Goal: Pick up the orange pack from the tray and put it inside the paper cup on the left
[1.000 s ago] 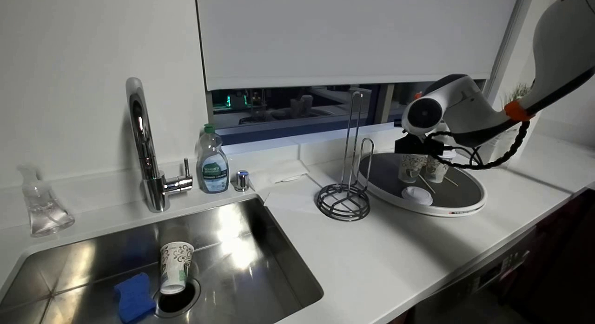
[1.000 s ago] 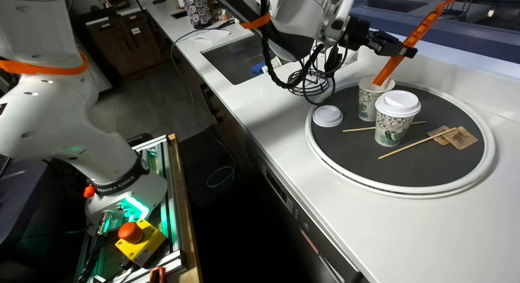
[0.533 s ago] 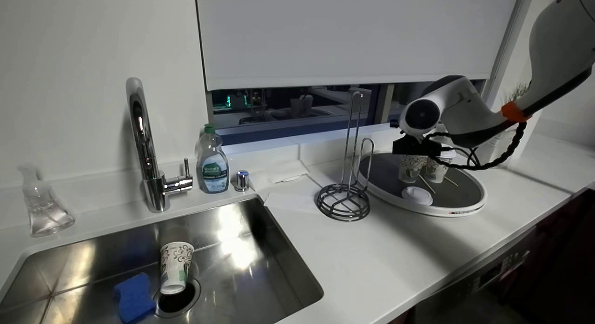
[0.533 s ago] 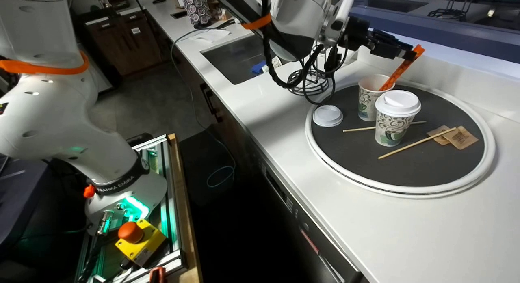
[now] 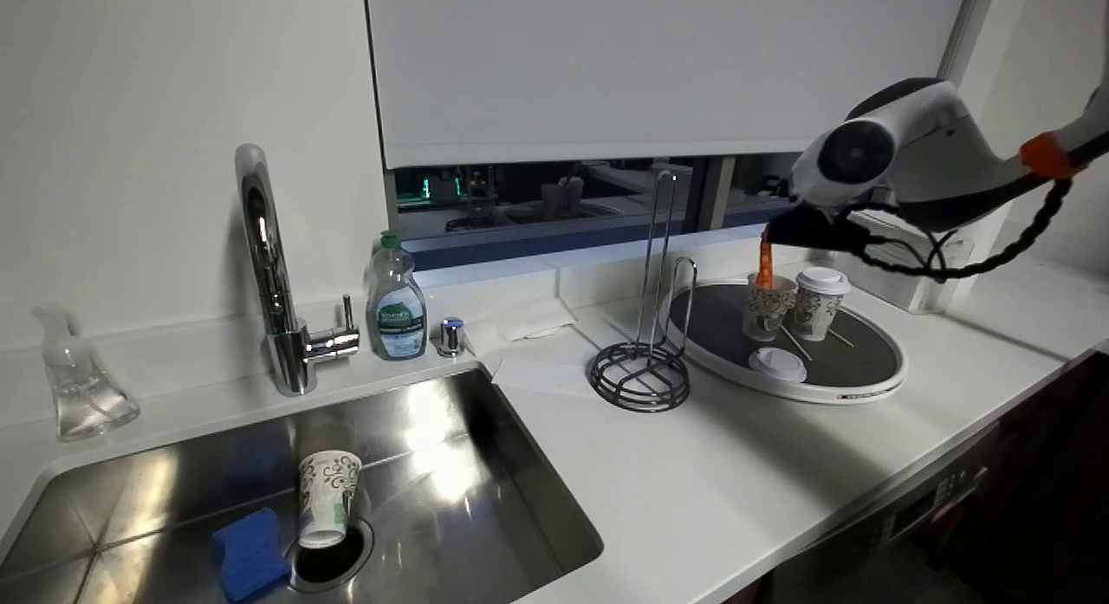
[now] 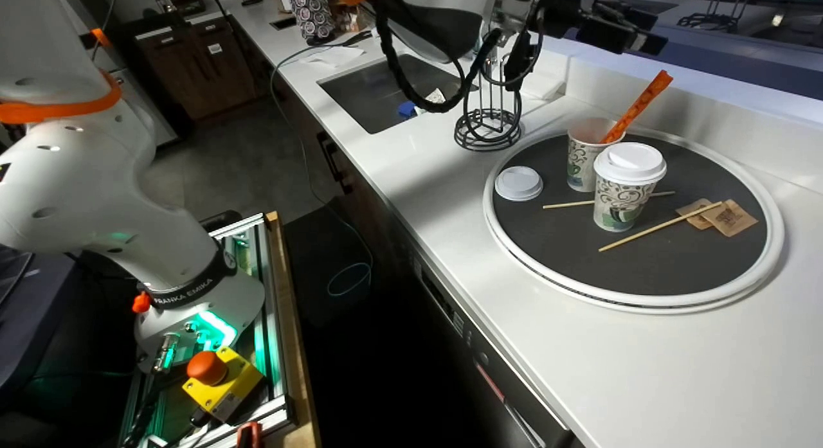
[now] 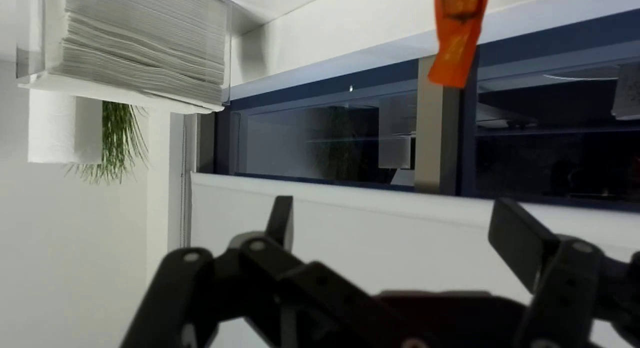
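Wrist view: the gripper (image 7: 396, 223) is spread wide. The orange packet (image 6: 638, 107) is propped aslant inside the left paper cup (image 6: 582, 165); FRANKA EMIKA is printed on the black base band (image 6: 189, 293).

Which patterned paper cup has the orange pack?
The open paper cup on the tray: the orange pack pokes out its top. The lidded cup shows none; the third cup lies in the sink.

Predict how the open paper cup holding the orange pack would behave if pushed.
The paper cup narrows towards its base, so a high push would probably tip it. The orange pack leans out above the rim, perhaps making tipping easier. The cup's thin-looking wall might also dent.
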Robot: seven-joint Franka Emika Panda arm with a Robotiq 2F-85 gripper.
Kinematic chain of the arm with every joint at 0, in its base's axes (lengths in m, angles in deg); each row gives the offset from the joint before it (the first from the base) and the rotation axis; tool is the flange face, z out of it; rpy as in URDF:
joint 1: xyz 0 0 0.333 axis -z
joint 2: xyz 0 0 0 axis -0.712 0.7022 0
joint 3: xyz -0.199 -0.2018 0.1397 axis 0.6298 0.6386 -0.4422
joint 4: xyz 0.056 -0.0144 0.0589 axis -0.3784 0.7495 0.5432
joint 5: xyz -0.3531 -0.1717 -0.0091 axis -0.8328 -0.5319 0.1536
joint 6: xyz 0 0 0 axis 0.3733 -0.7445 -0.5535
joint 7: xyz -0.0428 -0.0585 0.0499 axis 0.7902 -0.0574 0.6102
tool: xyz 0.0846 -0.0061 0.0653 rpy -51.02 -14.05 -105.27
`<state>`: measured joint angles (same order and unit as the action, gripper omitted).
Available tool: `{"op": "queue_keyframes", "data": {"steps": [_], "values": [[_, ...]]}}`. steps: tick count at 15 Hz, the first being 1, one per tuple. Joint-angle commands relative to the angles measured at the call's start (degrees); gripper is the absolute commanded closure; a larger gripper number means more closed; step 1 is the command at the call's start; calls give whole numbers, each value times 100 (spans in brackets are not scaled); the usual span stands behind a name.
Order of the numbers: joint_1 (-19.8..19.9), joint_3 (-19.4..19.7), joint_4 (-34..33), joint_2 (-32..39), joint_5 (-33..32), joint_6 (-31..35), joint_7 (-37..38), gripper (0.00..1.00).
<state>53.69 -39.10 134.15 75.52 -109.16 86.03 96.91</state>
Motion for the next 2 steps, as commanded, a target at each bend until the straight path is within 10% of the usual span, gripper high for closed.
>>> {"op": "queue_keyframes", "data": {"steps": [1,2], "values": [[343,291,902,-1251,-422,1176,329,0],[156,217,334,-581,-109,711,22,0]]}}
